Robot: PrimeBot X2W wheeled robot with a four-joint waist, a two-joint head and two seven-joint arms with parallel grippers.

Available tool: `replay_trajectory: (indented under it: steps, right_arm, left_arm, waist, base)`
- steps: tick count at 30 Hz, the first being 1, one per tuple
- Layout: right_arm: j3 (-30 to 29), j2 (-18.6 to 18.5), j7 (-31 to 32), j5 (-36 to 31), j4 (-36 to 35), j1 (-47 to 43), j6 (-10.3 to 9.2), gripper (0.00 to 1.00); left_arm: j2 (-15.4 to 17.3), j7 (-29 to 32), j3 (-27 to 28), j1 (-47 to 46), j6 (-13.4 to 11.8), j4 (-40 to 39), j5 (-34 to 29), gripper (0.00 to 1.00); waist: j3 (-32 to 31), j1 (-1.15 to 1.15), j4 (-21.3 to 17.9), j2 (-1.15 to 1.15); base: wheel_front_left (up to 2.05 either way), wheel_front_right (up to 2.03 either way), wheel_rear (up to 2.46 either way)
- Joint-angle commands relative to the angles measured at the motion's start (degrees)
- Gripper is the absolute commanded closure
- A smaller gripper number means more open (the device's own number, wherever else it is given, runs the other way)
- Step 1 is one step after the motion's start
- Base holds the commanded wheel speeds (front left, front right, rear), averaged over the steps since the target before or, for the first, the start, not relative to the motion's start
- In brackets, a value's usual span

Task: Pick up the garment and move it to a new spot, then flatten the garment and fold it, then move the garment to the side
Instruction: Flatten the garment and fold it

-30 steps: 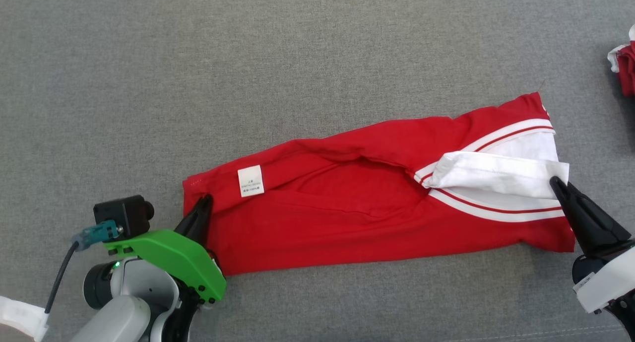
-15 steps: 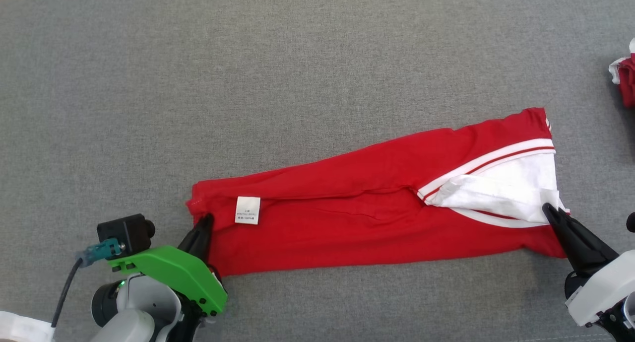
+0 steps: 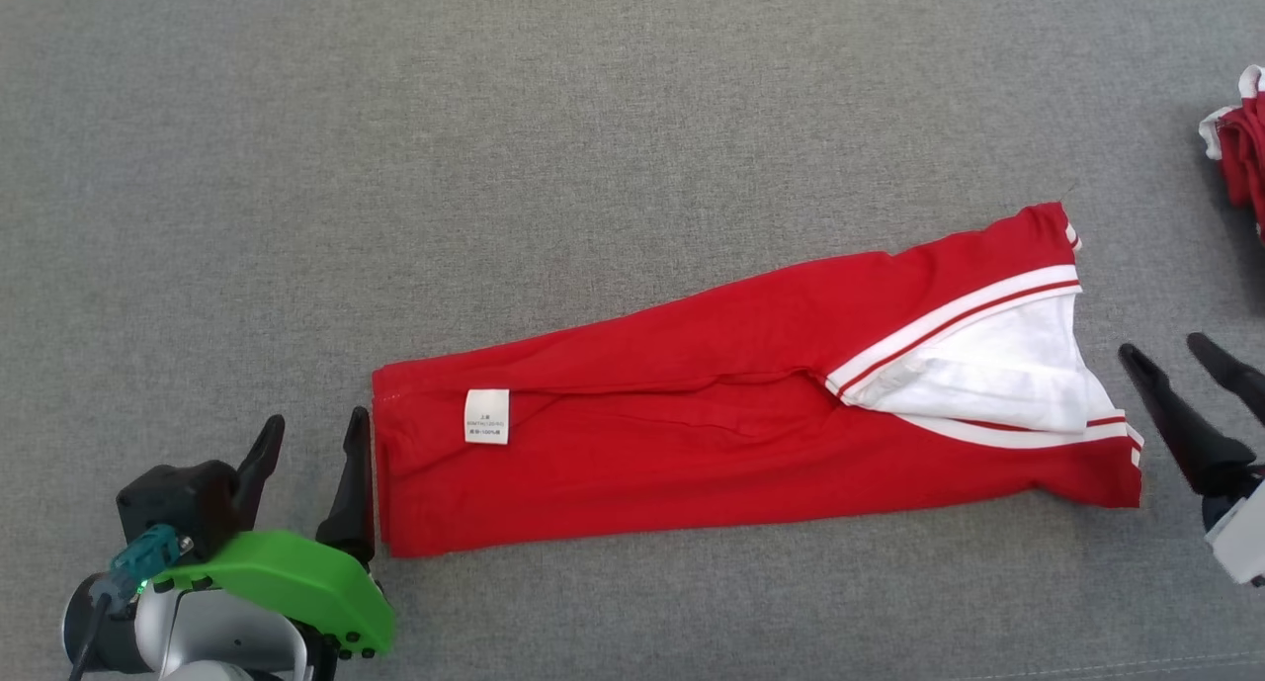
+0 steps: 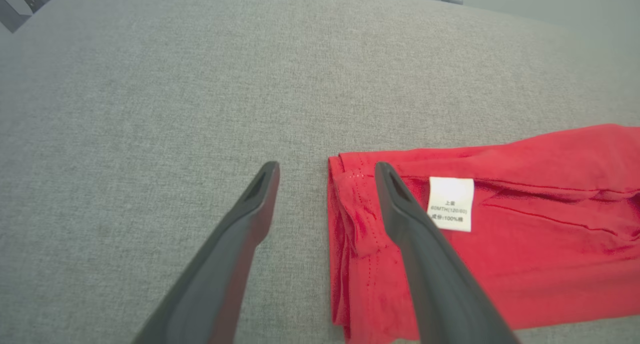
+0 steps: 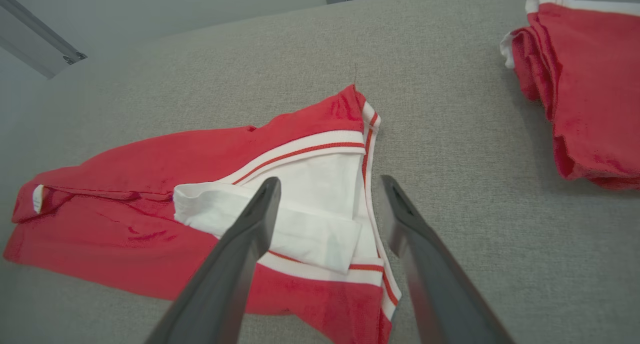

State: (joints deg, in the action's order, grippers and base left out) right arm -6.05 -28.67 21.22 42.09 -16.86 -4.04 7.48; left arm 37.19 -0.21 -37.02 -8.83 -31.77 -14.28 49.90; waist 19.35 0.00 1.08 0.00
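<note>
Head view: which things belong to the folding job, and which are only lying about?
Belong to the job:
red garment, folded long
left gripper, open
right gripper, open

Only lying about:
pile of red clothes at the right edge

We see grey woven fabric surface [image 3: 593,118] across whole work area, texture even. We note stitched seam [image 3: 1137,661] near lower right edge. Beyond far edge: pale grey wall [image 5: 175,4], metal rail [image 5: 40,42] upper left. Light diffuse, shadows soft.
</note>
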Motion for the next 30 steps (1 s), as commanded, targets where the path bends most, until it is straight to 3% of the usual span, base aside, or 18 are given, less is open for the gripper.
replay_trajectory:
  steps: [1,6,13,25,30]
  right_arm:
    - [-1.3,-0.5,1.8,-0.1,-0.3,1.6,0.02,0.00]
    - [-2.1,-0.3,11.4,-2.1,3.9,6.4,0.02,0.00]
    - [-0.9,4.0,21.9,-8.5,13.6,15.8,0.03,0.00]
    - [-4.5,7.4,25.2,-12.7,25.1,12.5,0.02,0.00]
    - [-6.6,11.5,23.5,-12.0,31.5,9.3,-0.03,0.00]
  left_arm:
    - [0.7,-0.8,0.0,0.8,-1.2,-1.5,-1.6,0.00]
    - [1.2,1.6,-2.0,-0.7,-3.6,-4.5,-3.8,0.00]
    - [-0.4,4.1,-1.7,-2.3,-5.3,-2.8,-2.4,0.00]
    - [-2.3,-2.0,0.3,3.4,0.6,2.6,1.8,0.00]
    - [-3.4,-3.8,-0.3,5.1,3.1,6.1,2.7,0.00]
  waist:
    - [0.1,0.00,0.3,0.00]
    - [0.2,0.00,1.4,0.00]
    - [-0.5,0.00,3.0,0.00]
    - [-5.8,0.00,7.9,0.00]
    - [-10.6,0.00,8.9,0.00]
  base:
    - [0.00,0.00,0.00]
    - [0.00,0.00,0.00]
    - [0.00,0.00,0.00]
    - [0.00,0.00,0.00]
    - [0.00,0.00,0.00]
